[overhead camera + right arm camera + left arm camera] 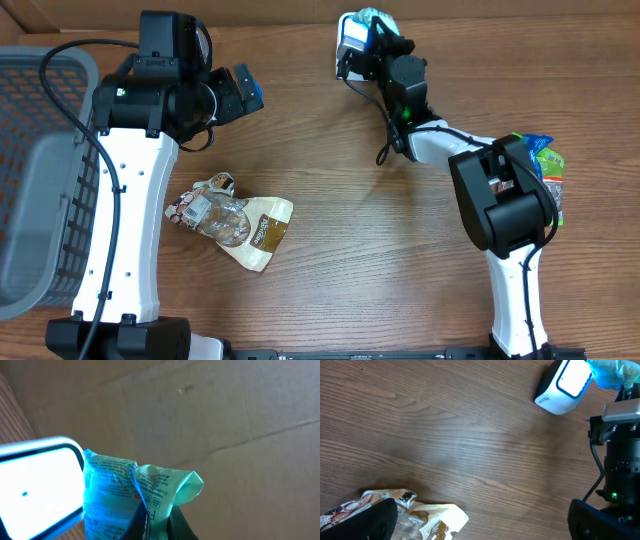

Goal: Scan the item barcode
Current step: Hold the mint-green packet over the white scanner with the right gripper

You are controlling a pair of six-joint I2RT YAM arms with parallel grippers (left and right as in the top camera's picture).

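The right gripper (152, 524) is pressed together on a thin fold at the bottom of a crinkled pale-green plastic packet (131, 491) covered in small print. It holds the packet up just beside the lit window of a white barcode scanner (37, 492), which stands at the far edge of the wooden table (400, 260). The packet's edge looks to be touching the scanner's rim, though I cannot tell for certain, and no barcode shows in any view.

The main risk I see is a failed read. The film is creased and shiny, so a wrinkle or glare across the code could blind the scanner. The printed face also seems to sit alongside the window rather than squarely before it. Turning the packet to correct this brings a second danger: the pinch is narrow and low, so the packet could flop, twist or slide out. Pressing closer could also nudge the light scanner along the table or tip it.

The left gripper (240, 90) is spread wide and holds nothing, hovering over bare wood well to the left of the scanner, so it seems unlikely to interfere. A crumpled clear-and-brown snack bag (235, 220) lies nearer the robot than the scanner and further left, and a grey mesh basket (40, 180) stands far to the scanner's left. Well to the scanner's right, a small heap of green and blue packets (548, 165) lies partly under the right arm, which could drag them if it swings back carelessly.
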